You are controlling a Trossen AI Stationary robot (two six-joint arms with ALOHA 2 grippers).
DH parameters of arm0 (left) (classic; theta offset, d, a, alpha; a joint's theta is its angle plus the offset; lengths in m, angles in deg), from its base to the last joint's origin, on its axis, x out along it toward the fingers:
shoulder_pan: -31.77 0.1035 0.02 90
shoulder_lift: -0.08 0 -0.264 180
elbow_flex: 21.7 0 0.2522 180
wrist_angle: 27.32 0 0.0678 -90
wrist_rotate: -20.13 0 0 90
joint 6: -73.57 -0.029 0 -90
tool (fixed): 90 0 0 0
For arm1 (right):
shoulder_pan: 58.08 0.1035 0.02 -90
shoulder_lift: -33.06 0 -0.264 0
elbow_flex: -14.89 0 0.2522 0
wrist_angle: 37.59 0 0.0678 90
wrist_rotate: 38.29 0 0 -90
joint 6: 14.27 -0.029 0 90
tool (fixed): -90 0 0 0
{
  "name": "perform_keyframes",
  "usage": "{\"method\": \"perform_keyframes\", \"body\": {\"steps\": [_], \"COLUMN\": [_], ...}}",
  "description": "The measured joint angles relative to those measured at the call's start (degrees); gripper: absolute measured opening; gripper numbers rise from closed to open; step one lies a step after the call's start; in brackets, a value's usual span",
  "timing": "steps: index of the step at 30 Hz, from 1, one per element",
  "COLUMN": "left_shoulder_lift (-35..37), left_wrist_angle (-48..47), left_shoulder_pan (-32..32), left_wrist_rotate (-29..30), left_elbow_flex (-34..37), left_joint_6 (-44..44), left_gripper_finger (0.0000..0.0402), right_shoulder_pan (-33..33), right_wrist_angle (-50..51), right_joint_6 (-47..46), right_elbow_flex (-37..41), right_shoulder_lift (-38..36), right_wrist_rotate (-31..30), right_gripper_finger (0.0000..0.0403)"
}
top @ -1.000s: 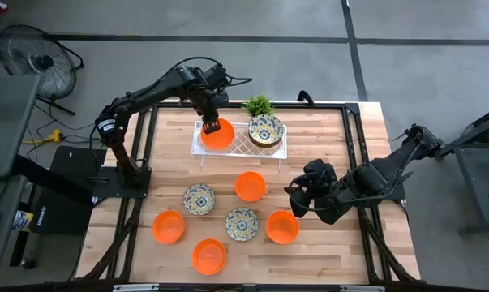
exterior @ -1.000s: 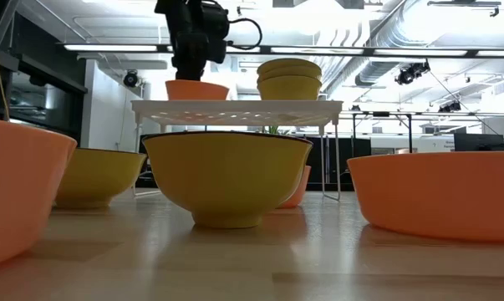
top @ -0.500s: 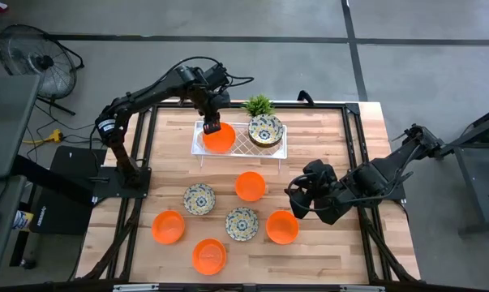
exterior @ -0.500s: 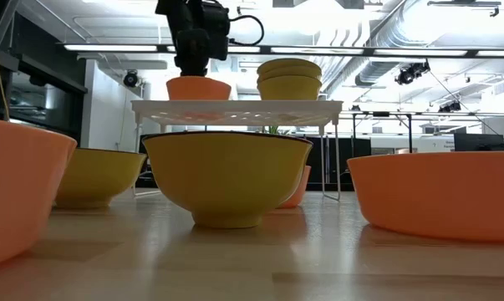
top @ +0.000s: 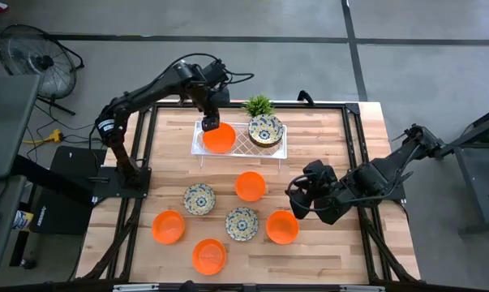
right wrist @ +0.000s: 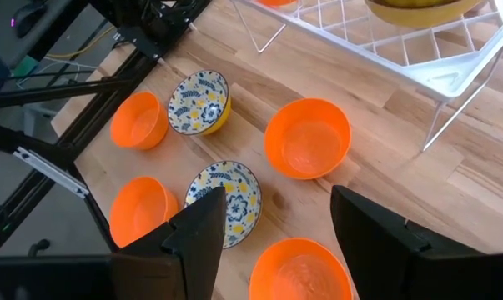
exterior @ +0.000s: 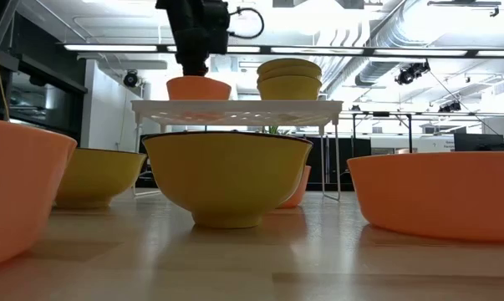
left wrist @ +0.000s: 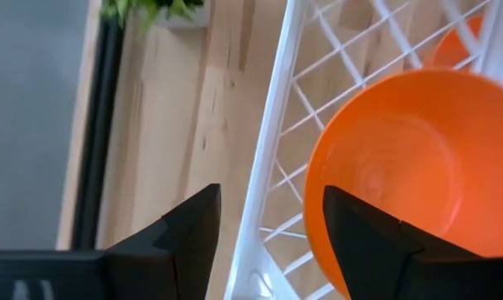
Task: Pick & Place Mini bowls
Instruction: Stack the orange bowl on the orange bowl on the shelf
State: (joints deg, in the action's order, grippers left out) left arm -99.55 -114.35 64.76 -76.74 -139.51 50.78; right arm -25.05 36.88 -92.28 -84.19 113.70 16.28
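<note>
With its fingers spread and holding nothing, the left gripper has drawn up off the rim of the orange bowl, which 1.0 s ago was already under the gripper and still rests beneath it, set on the white lattice. In the left wrist view the bowl lies just beyond 1 fingertip, apart from both. Beside it on the same tray, farther from the gripper, stands a stack of floral bowls. The release suggests this placement is finished. On the table, 4 orange and 2 floral bowls are still to be moved. The right gripper waits over the table with its fingers apart and empty; 1 orange bowl lies just beside it.
</note>
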Motion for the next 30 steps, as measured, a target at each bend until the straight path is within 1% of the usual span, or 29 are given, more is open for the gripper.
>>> {"method": "perform_keyframes", "body": {"steps": [4, 8, 12, 16, 22, 25, 28, 30], "left_shoulder_lift": [0.0, 0.0, 0.04, 0.07, 3.22, 5.22, 7.17, 8.48], "left_wrist_angle": [-0.77, -3.39, -8.19, -12.47, -14.03, -13.99, -13.95, -13.94], "left_shoulder_pan": [0.0, 0.0, -0.04, -0.04, -1.71, -3.59, -6.11, -7.85], "left_wrist_rotate": [0.01, -0.06, -0.07, 0.0, 0.56, 0.72, 2.53, 3.26], "left_elbow_flex": [-3.63, -7.73, -12.0, -15.22, -15.95, -15.97, -15.95, -15.95], "left_joint_6": [-0.99, -2.66, -6.49, -8.63, -11.09, -11.52, -11.91, -11.92], "left_gripper_finger": [0.0207, 0.0205, 0.0205, 0.0205, 0.0204, 0.0204, 0.0204, 0.0204], "right_shoulder_pan": [0.0, -0.02, 0.0, -0.07, -0.22, -0.42, -0.42, -0.49], "right_wrist_angle": [0.3, 3.06, 7.25, 12.48, 18.39, 19.07, 19.12, 19.14], "right_joint_6": [-0.41, -3.53, -9.81, -16.7, -22.74, -23.73, -24.07, -25.56], "right_elbow_flex": [0.0, 0.0, -0.02, -0.02, -0.02, -0.02, -0.02, -0.02], "right_shoulder_lift": [0.0, 0.0, 0.0, 0.0, 1.15, 2.96, 5.39, 7.13], "right_wrist_rotate": [0.09, 0.62, 3.46, 7.62, 12.93, 14.37, 15.1, 16.92], "right_gripper_finger": [0.0204, 0.0204, 0.0204, 0.0204, 0.0204, 0.0204, 0.0204, 0.0204]}}
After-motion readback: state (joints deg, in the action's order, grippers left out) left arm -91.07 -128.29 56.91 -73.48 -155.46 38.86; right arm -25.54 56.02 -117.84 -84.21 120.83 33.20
